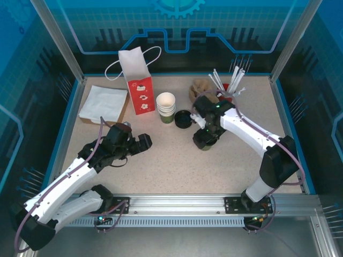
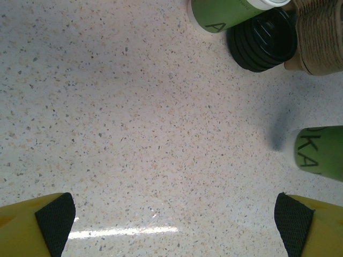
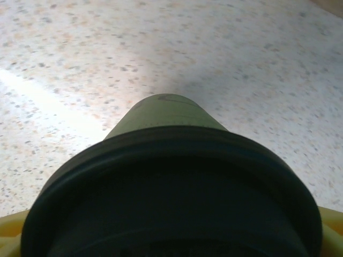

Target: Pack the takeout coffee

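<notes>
now | left arm (image 1: 69, 176) low, left tool (image 2: 174, 217) spread | right tool (image 1: 206, 140) straddles takeout coffee (image 3: 171, 176), grip unclear

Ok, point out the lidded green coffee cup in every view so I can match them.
Top external: the coffee cup sits right of centre, nearer than and right of the stack of black lids.
Left wrist: the coffee cup is at the right edge, mid-height; the stack of black lids is top right.
Right wrist: the coffee cup is lower centre, close up, lid foremost.
Shared landmark: the speckled table.
</notes>
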`<state>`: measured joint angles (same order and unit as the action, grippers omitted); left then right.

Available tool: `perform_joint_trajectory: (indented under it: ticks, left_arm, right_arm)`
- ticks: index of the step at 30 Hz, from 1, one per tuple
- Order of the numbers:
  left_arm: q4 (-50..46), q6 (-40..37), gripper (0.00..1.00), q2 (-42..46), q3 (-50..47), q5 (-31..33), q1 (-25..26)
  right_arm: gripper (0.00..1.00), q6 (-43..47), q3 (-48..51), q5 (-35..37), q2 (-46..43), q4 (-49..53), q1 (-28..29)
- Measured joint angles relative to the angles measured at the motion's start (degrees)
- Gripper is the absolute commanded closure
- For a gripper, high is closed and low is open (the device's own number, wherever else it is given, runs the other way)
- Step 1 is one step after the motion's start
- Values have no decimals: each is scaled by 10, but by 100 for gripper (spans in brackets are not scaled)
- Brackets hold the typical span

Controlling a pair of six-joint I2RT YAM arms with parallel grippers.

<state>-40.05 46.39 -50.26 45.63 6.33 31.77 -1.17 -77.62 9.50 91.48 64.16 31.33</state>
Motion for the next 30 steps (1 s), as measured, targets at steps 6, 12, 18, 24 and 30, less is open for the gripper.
perform_joint_trajectory:
  ticks: [6, 12, 18, 24, 30]
  left_arm:
    - [0, 0, 1, -1, 4, 3, -1]
    - [0, 0, 1, -1, 7, 3, -1]
    - [1, 0, 1, 0, 7, 3, -1]
    - [1, 0, 1, 2, 7, 3, -1]
    - [1, 1, 1, 14, 2, 3, -1]
  right_arm:
    - [13, 18, 1, 2, -6, 0, -89]
    - [13, 42, 0, 6, 2, -6, -183]
    - [13, 51, -19, 6, 39, -12, -252]
    - [13, 57, -63, 6, 95, -17, -292]
    - [13, 64, -101, 6, 140, -18, -320]
